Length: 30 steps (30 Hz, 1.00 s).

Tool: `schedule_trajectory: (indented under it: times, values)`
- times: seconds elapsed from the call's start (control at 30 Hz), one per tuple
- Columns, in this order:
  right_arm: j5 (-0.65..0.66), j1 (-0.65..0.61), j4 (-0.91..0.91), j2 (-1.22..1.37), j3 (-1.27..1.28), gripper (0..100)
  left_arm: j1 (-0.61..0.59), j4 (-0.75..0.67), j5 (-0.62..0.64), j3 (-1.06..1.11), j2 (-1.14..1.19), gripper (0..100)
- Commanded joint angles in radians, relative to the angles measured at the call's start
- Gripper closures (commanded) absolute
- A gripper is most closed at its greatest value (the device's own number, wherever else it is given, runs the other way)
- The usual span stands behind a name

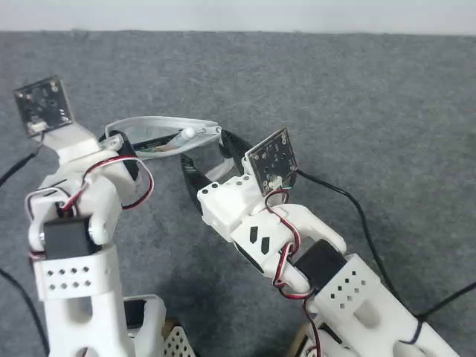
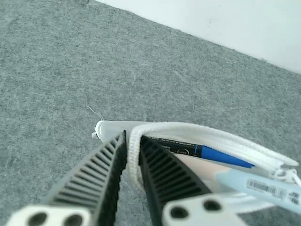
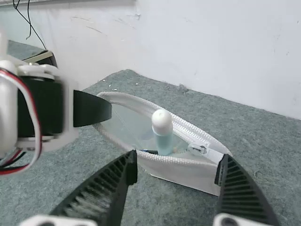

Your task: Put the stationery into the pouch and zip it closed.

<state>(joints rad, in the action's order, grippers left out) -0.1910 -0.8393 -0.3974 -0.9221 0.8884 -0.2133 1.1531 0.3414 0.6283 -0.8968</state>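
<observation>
Pouch [image 3: 181, 173]: lying on the grey mat [image 1: 357, 97] between the two claws, white, mouth gaping upward, zip standing undone along all of its visible length.

Pouch, hidden parts: in the high view, sitting partly under both arms, with the left end covered by the left claw; in the left wrist view, far end running off the frame edge.

Pen [image 2: 197, 150]: lying inside the pouch just under the rim, showing a black barrel and a blue section; black end tucking behind the white edging; the tip is not made out.

Tube [image 3: 162, 134]: pale blue with a rounded white cap, poking out of the mouth with the cap rising above the rim; lower end sinking out of sight inside; label print too small to read.

Zip pull [image 3: 199, 149]: sitting near the pouch end opposite the left claw; blurring at the frame edge in the left wrist view.

Left claw [image 2: 132, 139]: clamping closed on the pouch rim at one end, squeezing the white edging between two black ribbed fingers.

Right claw [image 3: 178, 161]: gaping wide, hovering just beside the pouch's long side with a finger toward either end; contact with the fabric impossible to judge.

Black cable [image 1: 357, 208]: trailing over the mat beside the right arm.

White wall [image 3: 211, 47]: rising behind the mat's far edge.
</observation>
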Motion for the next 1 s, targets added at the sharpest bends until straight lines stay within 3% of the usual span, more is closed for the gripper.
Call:
schedule_trajectory:
  times: [0.0, 0.27, 0.47, 0.67, 0.7, 0.97]
  values:
    - [-0.011, -0.01, 0.061, -0.036, -0.012, 73.5, 0.006, -0.015, 0.015, -0.021, 0.035, 99]
    - [-0.011, -0.01, 0.133, -0.03, -0.012, 73.6, 0.006, -0.015, 0.015, -0.021, 0.034, 99]
    - [-0.011, -0.01, 0.26, 0.114, -0.012, 74.2, 0.006, -0.014, 0.014, -0.021, 0.034, 99]
    - [-0.008, 0.015, 0.374, 0.196, -0.012, 99.8, 0.002, -0.012, 0.014, -0.019, 0.038, 99]
    - [0.0, 0.016, 0.375, 0.199, -0.012, 99.0, 0.002, -0.011, 0.014, -0.018, 0.038, 99]
    - [0.265, 0.01, 0.334, 0.202, 0.003, 99.3, 0.002, -0.017, 0.012, -0.005, 0.034, 99]
